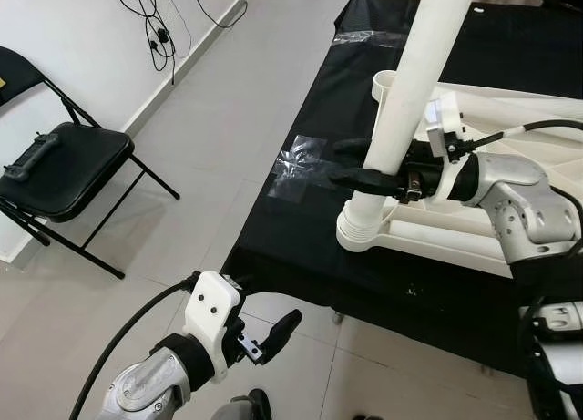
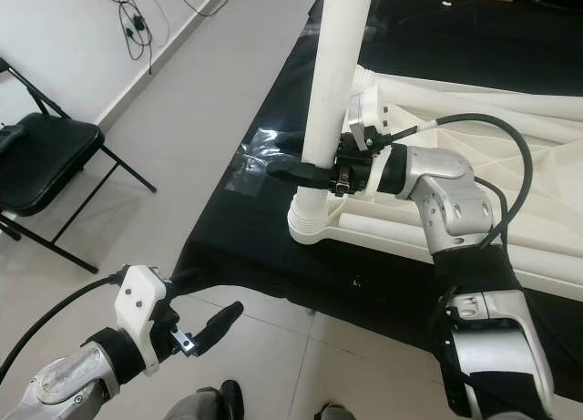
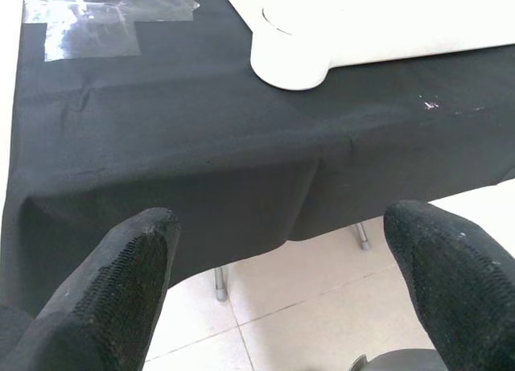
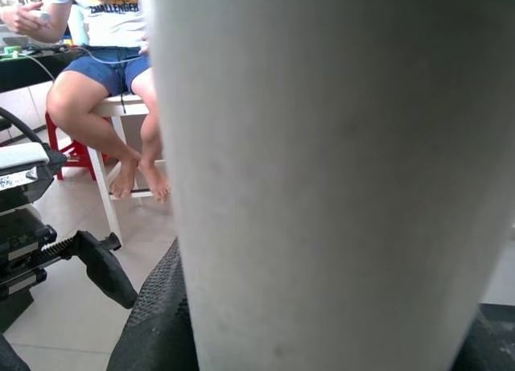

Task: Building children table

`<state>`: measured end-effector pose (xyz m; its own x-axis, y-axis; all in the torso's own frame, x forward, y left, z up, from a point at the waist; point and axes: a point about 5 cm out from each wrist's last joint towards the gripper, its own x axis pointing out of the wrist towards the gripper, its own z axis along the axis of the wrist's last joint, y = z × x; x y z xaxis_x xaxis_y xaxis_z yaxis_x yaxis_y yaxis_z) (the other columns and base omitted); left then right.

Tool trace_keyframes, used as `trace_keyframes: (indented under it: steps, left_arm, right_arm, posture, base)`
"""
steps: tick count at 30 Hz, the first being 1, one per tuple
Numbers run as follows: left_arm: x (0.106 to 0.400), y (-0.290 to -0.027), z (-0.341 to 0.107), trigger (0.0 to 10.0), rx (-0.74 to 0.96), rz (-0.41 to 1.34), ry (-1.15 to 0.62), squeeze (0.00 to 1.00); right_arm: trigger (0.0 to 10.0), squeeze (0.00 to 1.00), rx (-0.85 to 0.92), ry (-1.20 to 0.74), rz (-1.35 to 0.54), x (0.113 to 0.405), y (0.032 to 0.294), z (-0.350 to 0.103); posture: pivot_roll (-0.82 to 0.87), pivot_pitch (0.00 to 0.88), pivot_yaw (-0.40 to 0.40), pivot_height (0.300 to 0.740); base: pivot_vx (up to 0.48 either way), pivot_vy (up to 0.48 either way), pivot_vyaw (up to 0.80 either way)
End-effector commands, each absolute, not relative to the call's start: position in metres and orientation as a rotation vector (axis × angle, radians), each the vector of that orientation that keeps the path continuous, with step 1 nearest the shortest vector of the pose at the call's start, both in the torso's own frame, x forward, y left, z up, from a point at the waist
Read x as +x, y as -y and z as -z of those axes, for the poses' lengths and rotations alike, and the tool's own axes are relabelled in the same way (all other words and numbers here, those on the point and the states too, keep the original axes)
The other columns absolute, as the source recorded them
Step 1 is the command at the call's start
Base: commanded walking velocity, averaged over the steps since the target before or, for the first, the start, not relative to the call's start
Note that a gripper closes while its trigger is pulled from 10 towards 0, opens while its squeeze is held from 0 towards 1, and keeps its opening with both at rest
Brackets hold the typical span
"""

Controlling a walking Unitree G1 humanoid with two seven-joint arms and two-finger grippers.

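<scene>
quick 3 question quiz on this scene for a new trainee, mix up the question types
1. True or false: the right hand is shut on the upright white table leg.
2. Where is the left hand? A) over the floor, off the black cloth's edge, open and empty B) on the folding chair C) on the leg
3. Fill in: the leg's lower end sits in a round ____ of the white tabletop.

Key: 1 true; 2 A; 3 socket.
</scene>
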<state>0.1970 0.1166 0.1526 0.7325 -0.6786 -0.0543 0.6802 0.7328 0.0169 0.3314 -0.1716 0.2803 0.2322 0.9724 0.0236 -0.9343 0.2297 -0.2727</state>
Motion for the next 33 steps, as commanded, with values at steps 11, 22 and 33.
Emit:
trace_keyframes:
  steps: [11, 22, 33]
  left_arm:
    - [0.193, -0.115, -0.151, 10.0, 0.036, 0.77, -0.061, 0.0]
    - [0.192, -0.114, -0.15, 10.0, 0.027, 0.776, -0.063, 0.0]
    - [0.193, -0.114, -0.15, 10.0, 0.02, 0.78, -0.065, 0.0]
  right_arm:
    - [10.0, 0.0, -0.285, 0.129, -1.362, 0.33, 0.157, -0.267]
    - [10.0, 0.0, -0.285, 0.121, -1.363, 0.33, 0.148, -0.266]
    - [10.0, 0.0, -0.258, 0.113, -1.231, 0.34, 0.147, -0.263]
  posture:
    - [0.04, 0.272, 0.029, 0.74]
    - [0.03, 0.263, 0.026, 0.74]
    - [0.03, 0.269, 0.027, 0.74]
  base:
    - [0.0, 0.0, 0.0]
    - [0.0, 0.0, 0.0]
    - [0.0, 0.0, 0.0]
